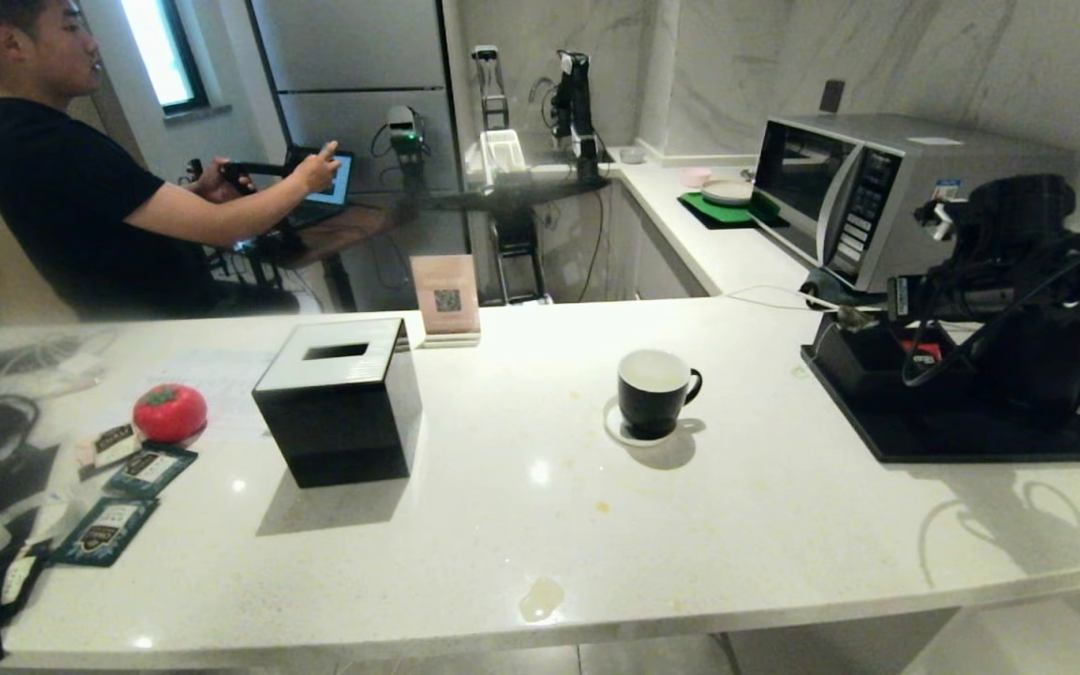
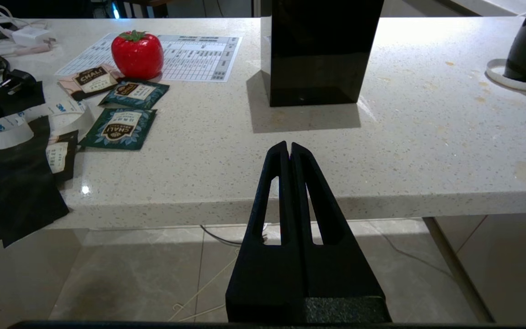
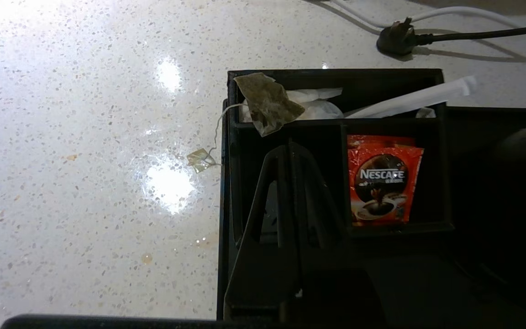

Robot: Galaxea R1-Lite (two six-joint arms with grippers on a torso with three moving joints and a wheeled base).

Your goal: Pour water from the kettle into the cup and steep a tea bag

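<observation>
one cup [image 1: 654, 394] | black mug, white inside | loop handle | upright on coaster [image 1: 617, 424]

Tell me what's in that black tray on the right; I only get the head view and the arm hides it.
Observer: Under the shut right gripper, a tea bag is draped over a compartment wall of the tray, its string trailing onto the counter.
Operator: Anything else in there?
Observer: A red Nescafe sachet, in a compartment beside the gripper.
Operator: And the other arm?
Observer: The left gripper is shut, in front of the counter's edge, holding nothing.
</observation>
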